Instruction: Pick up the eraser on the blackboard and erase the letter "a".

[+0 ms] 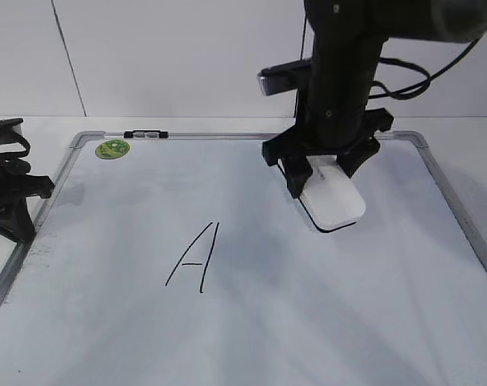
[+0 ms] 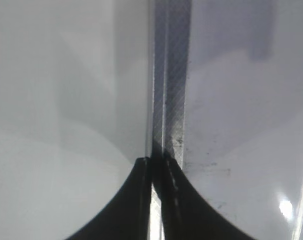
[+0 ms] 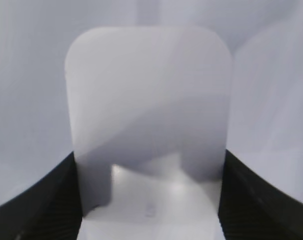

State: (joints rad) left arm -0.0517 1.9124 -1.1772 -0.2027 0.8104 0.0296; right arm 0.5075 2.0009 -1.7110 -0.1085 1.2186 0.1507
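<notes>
A: Item one?
B: White oblong plastic eraser [image 1: 333, 201], upper right of centre, lying on the large white grey-framed blackboard [image 1: 251, 322]; right claw [image 1: 322, 173] pinching its sides.
A: Item two?
B: Left claw [image 1: 10, 193], far left edge, pressed together over the frame.
A: Markings?
B: Black capital "A" [image 1: 194, 257], centre-left; round green sticker [image 1: 112, 149], upper left.
</notes>
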